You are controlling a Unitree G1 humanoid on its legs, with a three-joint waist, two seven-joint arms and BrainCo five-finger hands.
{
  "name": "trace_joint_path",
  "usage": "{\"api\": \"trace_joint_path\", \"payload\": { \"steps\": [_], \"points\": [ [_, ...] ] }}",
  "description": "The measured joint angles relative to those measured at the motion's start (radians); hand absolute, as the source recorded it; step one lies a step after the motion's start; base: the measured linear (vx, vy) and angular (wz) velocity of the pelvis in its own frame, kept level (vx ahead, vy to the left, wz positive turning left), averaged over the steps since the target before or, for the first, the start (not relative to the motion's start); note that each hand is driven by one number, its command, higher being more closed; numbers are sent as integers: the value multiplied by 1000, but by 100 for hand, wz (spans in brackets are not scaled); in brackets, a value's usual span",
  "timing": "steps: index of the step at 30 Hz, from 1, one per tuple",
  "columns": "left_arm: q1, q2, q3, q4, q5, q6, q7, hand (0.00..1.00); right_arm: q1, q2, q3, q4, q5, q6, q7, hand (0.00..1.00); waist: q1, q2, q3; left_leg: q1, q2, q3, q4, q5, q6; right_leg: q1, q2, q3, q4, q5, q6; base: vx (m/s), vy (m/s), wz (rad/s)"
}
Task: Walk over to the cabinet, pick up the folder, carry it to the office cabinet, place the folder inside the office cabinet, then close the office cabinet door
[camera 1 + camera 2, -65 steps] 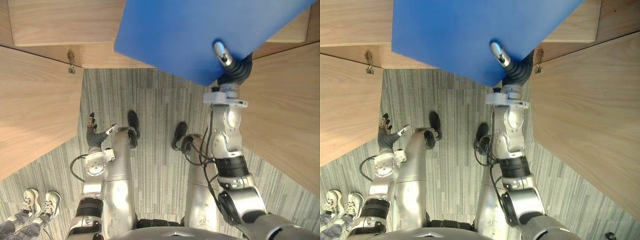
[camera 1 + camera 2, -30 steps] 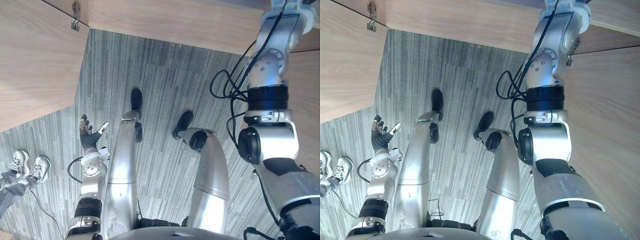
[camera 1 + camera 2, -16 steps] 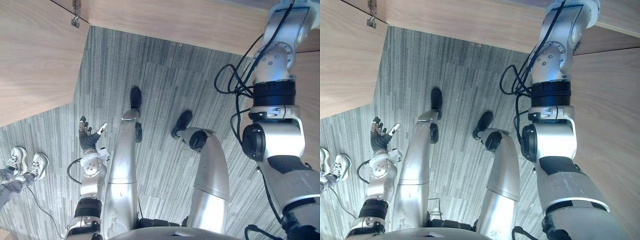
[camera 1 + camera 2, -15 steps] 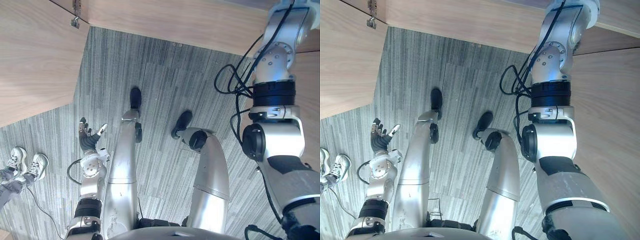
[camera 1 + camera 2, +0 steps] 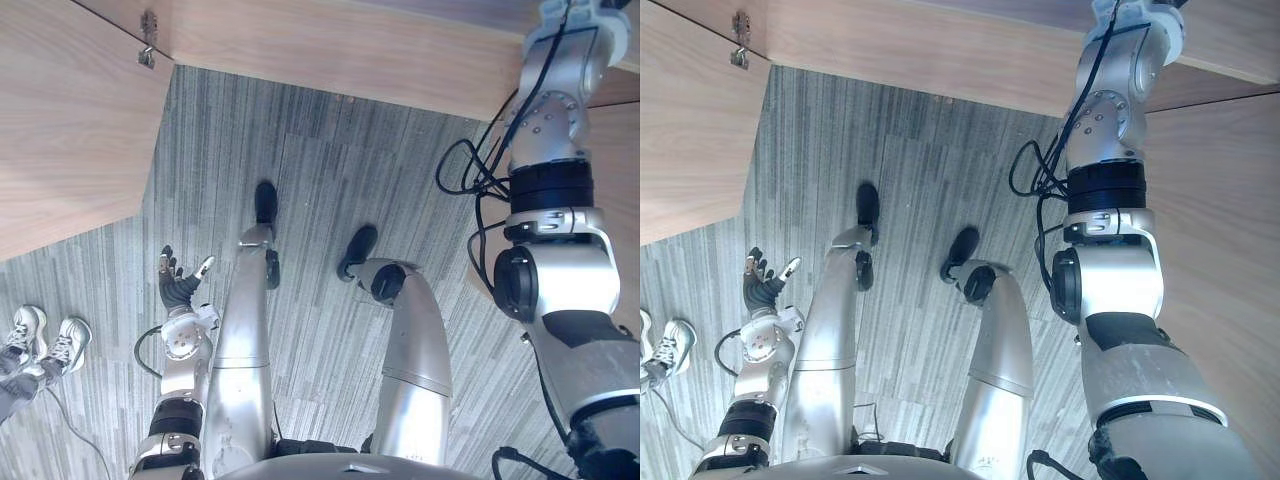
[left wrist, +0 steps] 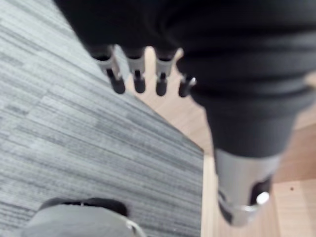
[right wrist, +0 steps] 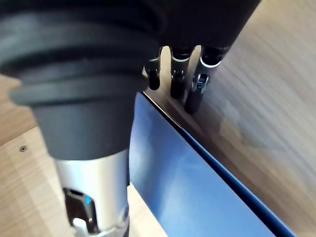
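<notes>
A person's shoes [image 5: 45, 340] are seen at far left on the grey carpet [image 5: 330, 180]. Next to them the left hand [image 5: 178, 285] is held low, fingers spread and relaxed, nothing in it. At the right, the blue folder [image 7: 197, 187] is seen inside the wooden cabinet [image 7: 266, 89], close by the right hand [image 7: 94, 197]; it is not gripped.

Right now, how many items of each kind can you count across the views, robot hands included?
blue flat folder: 1
open wood-grain cabinet doors: 2
person's white sneakers: 2
left robot hand and right robot hand: 2
Total: 7
</notes>
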Motion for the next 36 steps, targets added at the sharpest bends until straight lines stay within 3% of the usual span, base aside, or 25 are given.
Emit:
{"api": "trace_joint_path", "payload": {
  "steps": [11, 13, 20, 22, 27, 36],
  "points": [
    [-3, 20, 28, 45, 0, 11, -1, 0, 82, -79, 94, -1, -127, 68, 54, 0, -11, -1, -1, 38, 18, 5, -18, 4, 6, 48, 23, -3, -60, 32, 5, -14, 16, -7],
    [-41, 42, 24, 37, 0, 47, -15, 0, 89, -75, 125, -8, -174, 82, 69, 0, -13, -8, -5, 48, 28, 21, -30, 8, 12, 52, 30, 2, -77, 47, 6, -10, 11, -19],
    [-63, 55, 12, -74, 0, 49, -26, 0, 89, -76, 133, -48, -278, 141, 67, 0, -31, -9, -5, 65, 32, 28, -53, 15, 19, 69, 37, 3, -108, 62, 8, -17, 4, -5],
    [-63, 55, 12, -96, 0, 50, -27, 0, 89, -85, 133, -57, -336, 151, 68, 0, -30, -9, -5, 71, 32, 33, -63, 22, 21, 72, 38, 4, -122, 73, 7, 2, -3, -2],
    [-95, 62, 10, -124, 0, 73, -32, 0, 90, -100, 165, -98, -514, 223, 73, 0, -40, -9, -5, 98, 37, 45, -73, 18, 32, 105, 45, 7, -154, 86, 14, 5, -4, -5],
    [-198, 102, 33, -127, 0, 102, -33, 0, 126, -107, 176, -210, -698, 251, 77, 0, -53, -9, -5, 108, 43, 68, -72, 3, 50, 122, 51, 26, -188, 105, 32, 0, 11, -7]
  ]
}}
